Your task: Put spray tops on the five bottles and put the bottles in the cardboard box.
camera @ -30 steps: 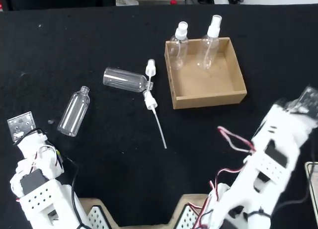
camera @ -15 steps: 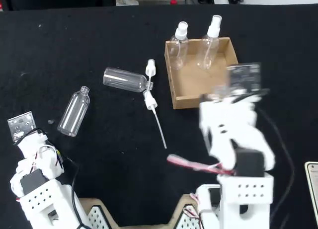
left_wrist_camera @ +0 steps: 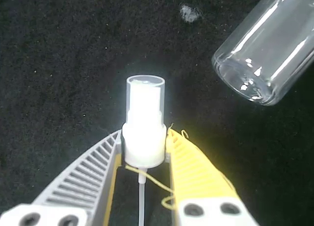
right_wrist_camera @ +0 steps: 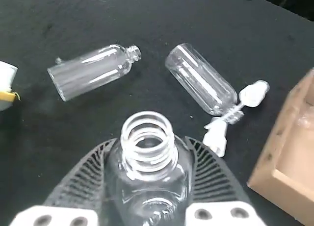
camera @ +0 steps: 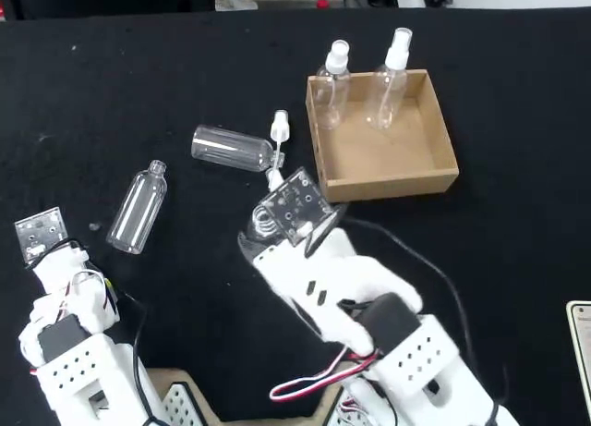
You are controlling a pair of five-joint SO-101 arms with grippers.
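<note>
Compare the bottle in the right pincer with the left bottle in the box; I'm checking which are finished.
The held bottle has a bare threaded neck; the left box bottle wears a white spray top. The held bottle is clamped in the right pincer, outside the cardboard box; the left box bottle stands at its far wall. Both are clear plastic.

No text, label, number or sign can be read, not even on the cardboard box [camera: 389, 185].
</note>
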